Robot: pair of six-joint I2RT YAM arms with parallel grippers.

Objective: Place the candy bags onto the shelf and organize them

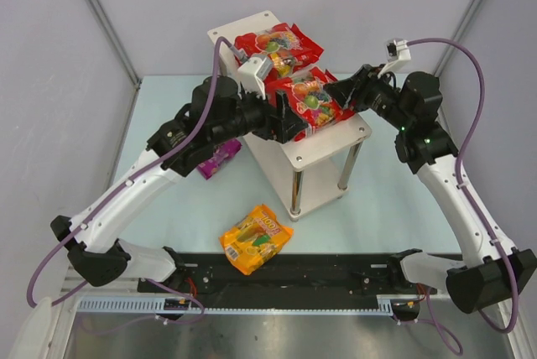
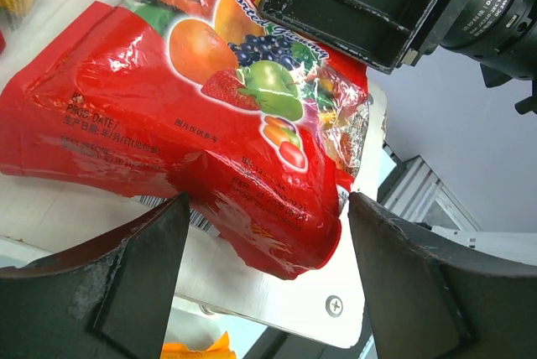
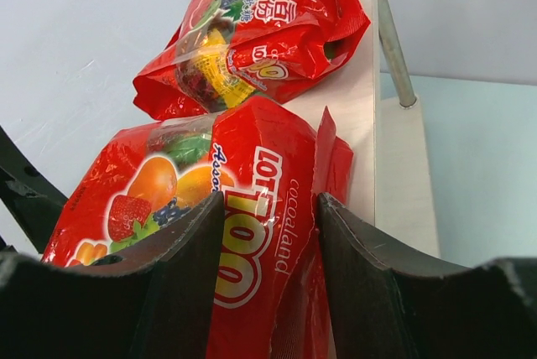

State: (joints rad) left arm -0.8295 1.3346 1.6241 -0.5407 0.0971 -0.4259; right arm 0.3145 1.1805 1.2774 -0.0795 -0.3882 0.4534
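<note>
Two red candy bags lie on the top board of the shelf [image 1: 336,137]: a far one [image 1: 277,43] and a near one [image 1: 309,97]. My right gripper [image 1: 342,96] is shut on the near red bag's right end [image 3: 252,183]; the far red bag [image 3: 252,32] lies behind it. My left gripper [image 1: 289,120] is open at the board's front edge, its fingers wide either side of the near bag's end [image 2: 252,149] without touching it. An orange-yellow bag [image 1: 256,237] lies on the table. A purple bag [image 1: 220,158] lies left of the shelf, partly under my left arm.
The shelf's metal legs [image 1: 295,193] stand on the lower board. The shelf's top board shows in the left wrist view [image 2: 277,292] and in the right wrist view [image 3: 361,124]. A black rail [image 1: 336,275] runs along the near table edge. Grey walls enclose the back and sides.
</note>
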